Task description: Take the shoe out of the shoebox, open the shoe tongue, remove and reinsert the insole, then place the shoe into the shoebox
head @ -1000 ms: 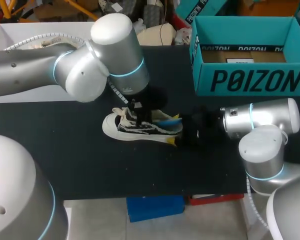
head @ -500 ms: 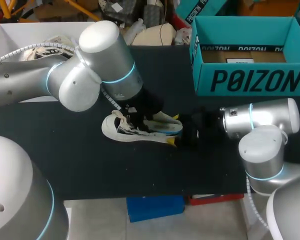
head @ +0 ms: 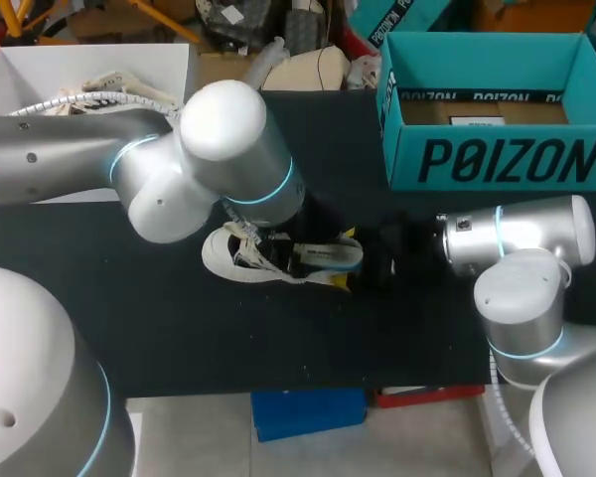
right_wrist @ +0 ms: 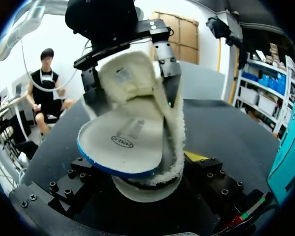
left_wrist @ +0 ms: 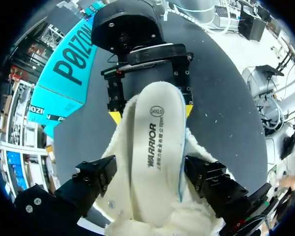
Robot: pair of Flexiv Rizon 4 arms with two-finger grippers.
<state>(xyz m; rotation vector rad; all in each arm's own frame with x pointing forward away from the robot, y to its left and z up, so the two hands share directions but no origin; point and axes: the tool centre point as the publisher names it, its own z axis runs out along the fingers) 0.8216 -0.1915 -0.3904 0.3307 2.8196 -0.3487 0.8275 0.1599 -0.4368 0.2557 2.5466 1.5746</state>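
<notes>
A white and black shoe [head: 268, 260] with fleece lining lies on the black table, toe to the left. Its white insole [left_wrist: 155, 147] lies in the opening, and its blue-edged heel end [right_wrist: 120, 150] sticks out over the collar. My left gripper [left_wrist: 150, 169] is open, with a black finger [left_wrist: 93, 179] on each side of the shoe's upper. My left arm [head: 228, 159] hides that gripper in the head view. My right gripper [right_wrist: 142, 164] is shut on the shoe's heel, its yellow tips [left_wrist: 114, 117] pressed against both sides. The teal shoebox [head: 497, 149] stands open at the back right.
A white bin [head: 40, 70] holding another shoe sits at the back left of the table. My right arm's elbow [head: 521, 288] rests near the table's right front edge. Bare black tabletop [head: 278, 338] lies in front of the shoe.
My left gripper has opened and let go of the insole, which now lies flatter in the shoe. The left wrist swung left, then back and lower. The right arm has kept still.
</notes>
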